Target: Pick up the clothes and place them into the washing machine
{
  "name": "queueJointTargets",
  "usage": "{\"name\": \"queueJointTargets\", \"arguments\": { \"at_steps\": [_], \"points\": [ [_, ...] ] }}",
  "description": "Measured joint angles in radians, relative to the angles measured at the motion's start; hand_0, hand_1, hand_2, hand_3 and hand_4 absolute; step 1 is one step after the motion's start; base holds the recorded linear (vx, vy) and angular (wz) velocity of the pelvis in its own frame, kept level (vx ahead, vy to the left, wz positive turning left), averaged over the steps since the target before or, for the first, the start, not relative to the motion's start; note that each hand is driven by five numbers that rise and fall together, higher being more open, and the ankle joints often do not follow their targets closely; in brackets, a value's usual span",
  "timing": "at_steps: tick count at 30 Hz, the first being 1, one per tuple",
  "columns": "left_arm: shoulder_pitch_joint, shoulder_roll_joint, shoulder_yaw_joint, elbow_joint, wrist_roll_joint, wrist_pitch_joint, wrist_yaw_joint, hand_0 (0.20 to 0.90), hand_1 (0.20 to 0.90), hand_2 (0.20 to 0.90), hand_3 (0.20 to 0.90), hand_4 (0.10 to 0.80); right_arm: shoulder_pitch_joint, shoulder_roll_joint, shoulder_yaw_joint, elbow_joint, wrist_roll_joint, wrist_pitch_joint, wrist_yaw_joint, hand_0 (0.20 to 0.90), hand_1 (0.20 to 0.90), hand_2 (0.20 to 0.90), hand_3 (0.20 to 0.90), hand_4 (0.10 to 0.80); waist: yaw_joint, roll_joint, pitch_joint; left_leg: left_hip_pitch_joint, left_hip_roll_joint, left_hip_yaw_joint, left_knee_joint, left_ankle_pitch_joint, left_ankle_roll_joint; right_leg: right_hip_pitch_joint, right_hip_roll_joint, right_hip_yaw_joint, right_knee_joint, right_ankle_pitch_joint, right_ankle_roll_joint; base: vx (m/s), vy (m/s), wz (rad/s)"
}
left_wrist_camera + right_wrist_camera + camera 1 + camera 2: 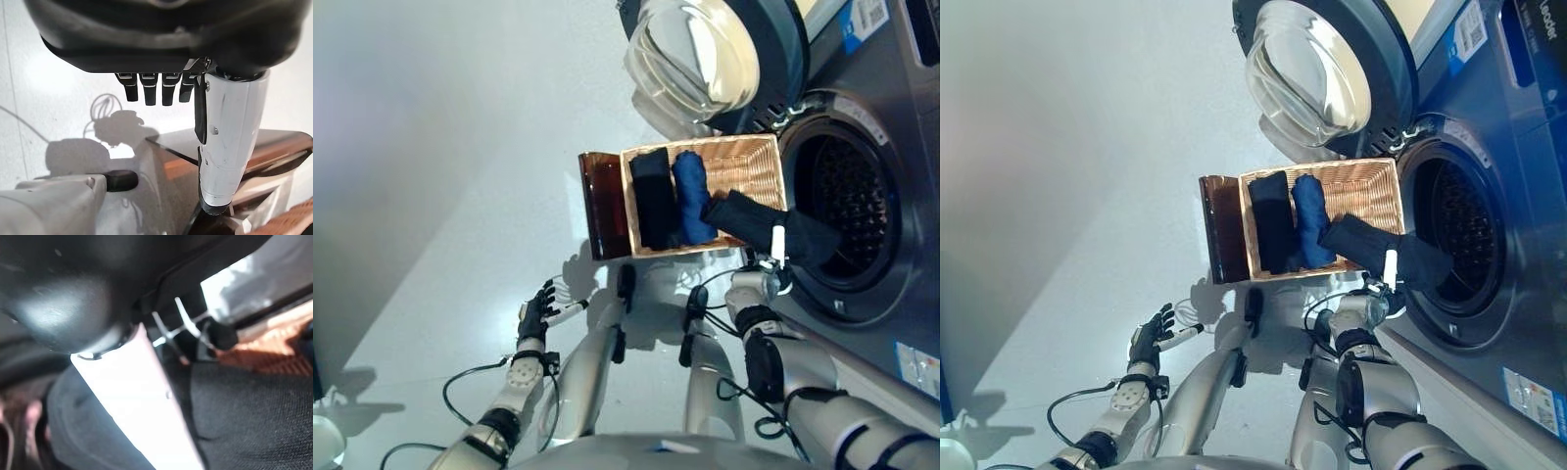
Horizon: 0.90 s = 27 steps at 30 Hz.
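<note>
The right hand (773, 257) reaches out to the edge of the washing machine (891, 127), right by its round dark opening. Its fingers and white thumb are closed around a black piece of clothing (769, 227). That cloth is dark and a bit rough looking, and it hangs across from the corner of the basket (754, 162) to the rim of the drum (850, 201), with one end lying over the rim. In the right wrist view the black cloth fills most of what can be seen past the white thumb. The left hand (536, 315) is held low and off to the side, above the pale floor (440, 147), well apart from the basket. Its fingers are straight and loose and it has nothing in it. The woven basket sits on a stand just beside the machine. Inside it lie two more rolled clothes side by side: a black one (655, 196) and a blue one (691, 194), touching each other. The dark brown end of the stand sticks out past the basket. The machine's round glass door (700, 59) is swung wide open above the basket.
</note>
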Motion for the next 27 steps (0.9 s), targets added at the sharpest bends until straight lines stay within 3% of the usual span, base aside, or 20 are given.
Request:
{"name": "queueJointTargets", "arguments": {
  "at_steps": [6,13,19,21,24,25,26,27],
  "points": [
    [0.028,-0.019,-0.012,-0.001,-0.013,-0.001,-0.034,0.9,0.9,0.9,0.9,0.8,-0.058,-0.054,-0.067,-0.03,0.075,-0.05,0.023,0.2,0.2,0.2,0.2,0.3,0.011,0.074,-0.024,0.0,-0.018,0.016,-0.013,0.005,-0.003,-0.007,-0.018,0.016,-0.016,0.01,0.017,0.004,0.073,-0.05],
    [0.034,-0.024,-0.042,-0.005,-0.017,-0.019,-0.061,0.9,0.9,0.9,0.9,0.8,-0.169,-0.215,-0.091,-0.031,0.077,-0.063,0.008,0.2,0.2,0.2,0.2,0.3,0.032,0.156,-0.031,0.004,-0.033,0.044,-0.029,0.016,-0.002,-0.021,-0.033,0.054,-0.028,0.023,0.037,0.014,0.071,-0.11],
    [0.043,-0.024,-0.049,-0.024,-0.017,-0.041,-0.073,0.9,0.9,0.9,0.9,0.8,-0.302,-0.447,-0.091,-0.059,-0.054,-0.073,-0.133,0.2,0.2,0.2,0.2,0.3,0.053,0.23,-0.044,0.008,-0.058,0.052,-0.056,0.02,-0.003,-0.053,-0.055,0.097,-0.024,0.028,0.056,0.008,0.073,-0.14],
    [0.054,-0.019,-0.047,-0.033,-0.017,-0.043,-0.072,0.9,0.9,0.9,0.9,0.8,-0.324,-0.506,-0.079,-0.127,-0.108,-0.069,-0.163,0.2,0.2,0.2,0.2,0.3,0.052,0.24,-0.044,0.003,-0.067,0.067,-0.064,0.02,-0.003,-0.076,-0.061,0.124,-0.019,0.031,0.064,-0.005,0.061,-0.26],
    [0.068,-0.017,-0.042,-0.048,-0.017,-0.05,-0.072,0.9,0.9,0.9,0.9,0.8,-0.337,-0.538,-0.03,-0.17,-0.168,-0.071,-0.207,0.2,0.2,0.2,0.2,0.3,0.05,0.249,-0.044,-0.022,-0.079,0.074,-0.072,0.021,-0.003,-0.12,-0.067,0.157,-0.017,0.037,0.078,-0.029,0.03,-0.24],
    [0.068,-0.017,-0.042,-0.048,-0.018,-0.051,-0.07,0.9,0.9,0.9,0.9,0.8,-0.349,-0.539,-0.03,-0.191,-0.176,-0.072,-0.23,0.321,0.321,0.321,0.321,0.386,0.047,0.252,-0.043,-0.027,-0.081,0.077,-0.072,0.021,-0.002,-0.127,-0.068,0.164,-0.02,0.038,0.08,0.025,0.018,-0.18],
    [0.068,-0.017,-0.044,-0.048,-0.018,-0.051,-0.07,0.9,0.9,0.9,0.9,0.8,-0.361,-0.539,-0.027,-0.197,-0.199,-0.073,-0.256,0.9,0.9,0.9,0.9,0.8,0.045,0.253,-0.042,-0.03,-0.083,0.081,-0.072,0.023,0.0,-0.132,-0.069,0.172,-0.023,0.042,0.086,-0.019,0.013,-0.15],
    [0.067,-0.017,-0.043,-0.049,-0.018,-0.055,-0.07,0.9,0.9,0.9,0.9,0.8,-0.365,-0.541,-0.019,-0.204,-0.219,-0.076,-0.27,0.9,0.9,0.9,0.9,0.8,0.043,0.253,-0.042,-0.032,-0.084,0.085,-0.072,0.023,0.0,-0.136,-0.069,0.178,-0.022,0.043,0.088,0.0,-0.005,-0.13]
  ]
}}
